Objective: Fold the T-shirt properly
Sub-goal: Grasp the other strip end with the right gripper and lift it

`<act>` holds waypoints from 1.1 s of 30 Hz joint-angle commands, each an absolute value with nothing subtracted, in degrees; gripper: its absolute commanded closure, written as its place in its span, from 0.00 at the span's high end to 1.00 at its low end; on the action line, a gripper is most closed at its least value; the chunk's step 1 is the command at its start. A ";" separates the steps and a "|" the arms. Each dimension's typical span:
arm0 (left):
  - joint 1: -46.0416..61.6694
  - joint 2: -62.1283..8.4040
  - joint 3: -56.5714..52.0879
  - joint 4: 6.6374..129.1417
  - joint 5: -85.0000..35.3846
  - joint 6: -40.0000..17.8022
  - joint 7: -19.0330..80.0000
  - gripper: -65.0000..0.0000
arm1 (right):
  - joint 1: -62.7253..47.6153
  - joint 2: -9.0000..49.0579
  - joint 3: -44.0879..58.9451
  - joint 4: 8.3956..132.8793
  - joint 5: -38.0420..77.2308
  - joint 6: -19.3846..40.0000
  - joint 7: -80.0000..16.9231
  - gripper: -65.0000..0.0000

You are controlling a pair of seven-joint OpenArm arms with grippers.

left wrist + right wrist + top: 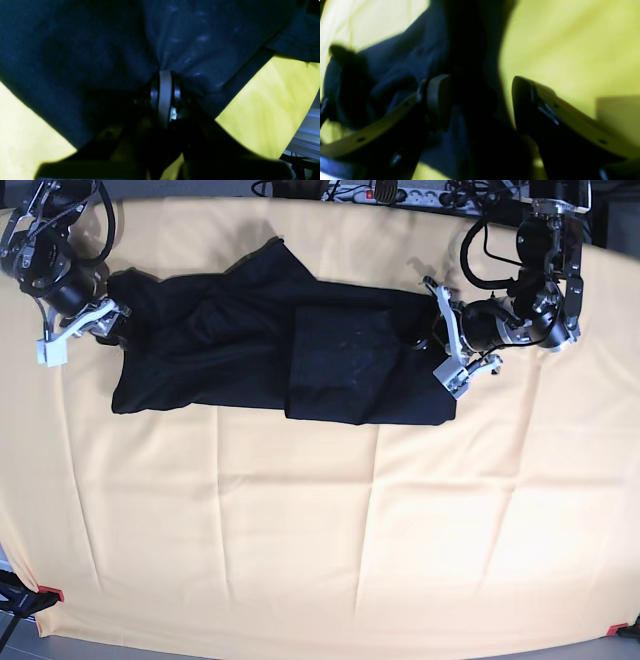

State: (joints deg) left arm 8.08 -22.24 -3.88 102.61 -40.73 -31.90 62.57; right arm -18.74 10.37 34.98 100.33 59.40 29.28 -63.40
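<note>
Two grippers are working the large black cloth T-shirt point(270, 350) — left gripper point(165, 75) pinching fabric, right gripper point(480, 100) spread, seemingly straddling a fold — on yellow tablecloth point(320, 520).

Seen from the right wrist, the right gripper point(480, 100) stands with its jaws wide apart over a yellow cloth-covered table point(570, 45). A dark, blurred fold of the black T-shirt point(402, 65) runs up between the two fingers, close against the pale pad of the finger point(437, 95) on the view's left; whether it touches the other finger cannot be told. More bunched fabric spreads toward the view's left edge.
</note>
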 commanded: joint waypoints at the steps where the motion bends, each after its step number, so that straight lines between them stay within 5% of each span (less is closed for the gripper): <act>1: 8.05 -23.03 -4.19 102.98 -39.72 -31.66 64.51 0.00 | -18.44 10.57 35.20 101.12 61.73 29.67 -62.63 0.61; 13: 8.08 -23.03 -4.19 102.98 -39.97 -31.66 64.53 0.00 | -18.44 8.25 30.96 101.10 65.98 32.88 -62.28 0.61; 25: 8.08 -23.03 -4.19 102.98 -39.94 -31.66 64.55 0.00 | -18.33 7.16 30.09 101.10 54.57 34.04 -54.57 0.60; 27: 8.05 -23.03 -4.19 102.98 -39.97 -31.66 64.51 0.00 | -18.09 7.16 30.09 101.10 54.52 34.87 -54.59 0.52; 32: 7.84 -23.07 -4.21 103.04 -41.08 -31.68 64.51 0.00 | -17.45 7.18 30.09 101.10 55.72 37.58 -54.59 0.00; 33: 7.66 -23.05 -4.21 103.04 -41.25 -31.66 64.49 0.00 | -17.21 7.18 30.09 101.12 56.16 38.13 -54.59 0.00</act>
State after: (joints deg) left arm 7.90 -22.26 -3.88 102.61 -41.80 -31.88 63.13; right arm -17.76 6.66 29.98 100.31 54.41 37.58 -55.75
